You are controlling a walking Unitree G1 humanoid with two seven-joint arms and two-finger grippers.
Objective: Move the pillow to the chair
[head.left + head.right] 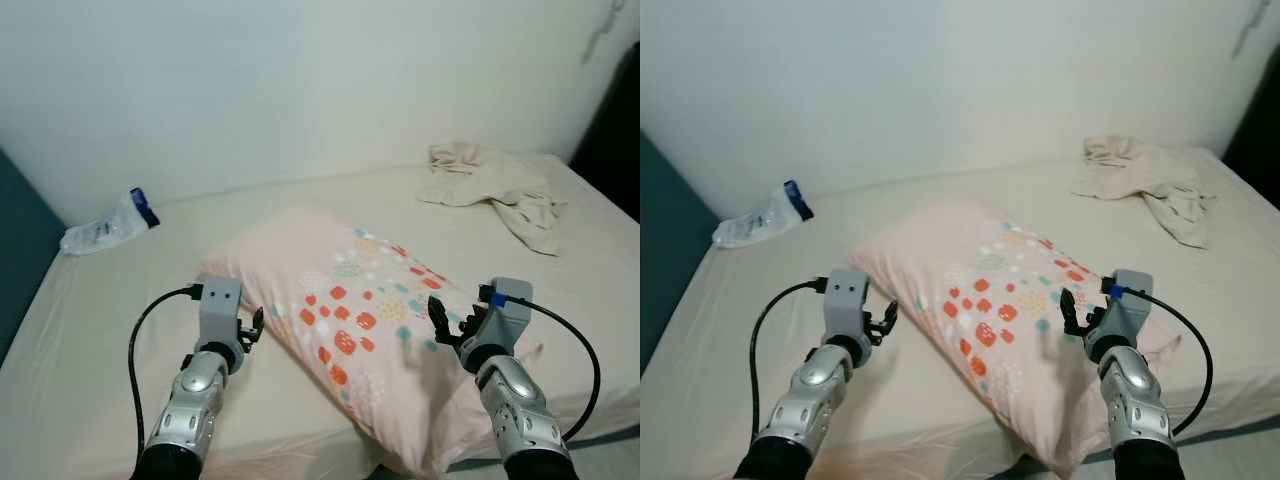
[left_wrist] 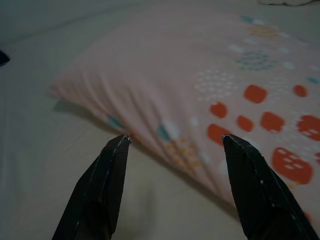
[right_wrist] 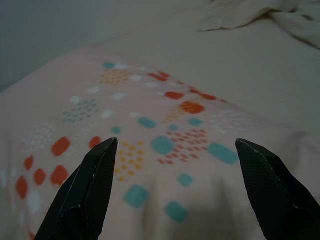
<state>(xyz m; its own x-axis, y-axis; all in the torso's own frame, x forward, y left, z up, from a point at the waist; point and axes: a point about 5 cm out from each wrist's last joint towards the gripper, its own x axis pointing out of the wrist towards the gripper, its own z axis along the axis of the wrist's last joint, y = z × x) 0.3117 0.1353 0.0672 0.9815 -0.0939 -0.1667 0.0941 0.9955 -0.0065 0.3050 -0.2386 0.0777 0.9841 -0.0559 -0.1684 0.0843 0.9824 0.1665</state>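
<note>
A pale pink pillow (image 1: 350,300) with red, teal and white patches lies slantwise on the bed (image 1: 100,300), one corner hanging over the front edge. My left gripper (image 1: 254,327) is open just beside the pillow's left side, well above the sheet. The left wrist view has the pillow's edge (image 2: 210,90) a short way beyond its fingertips (image 2: 120,145). My right gripper (image 1: 448,322) is open over the pillow's right side, and the right wrist view looks across the patterned cover (image 3: 150,125) between its spread fingers (image 3: 100,160). Neither gripper holds anything.
A crumpled beige cloth (image 1: 495,185) lies at the bed's far right. A plastic packet with a blue cap (image 1: 110,225) rests at the far left by the wall. A dark teal surface (image 1: 20,260) borders the bed's left side, and a dark object (image 1: 615,140) stands at the right.
</note>
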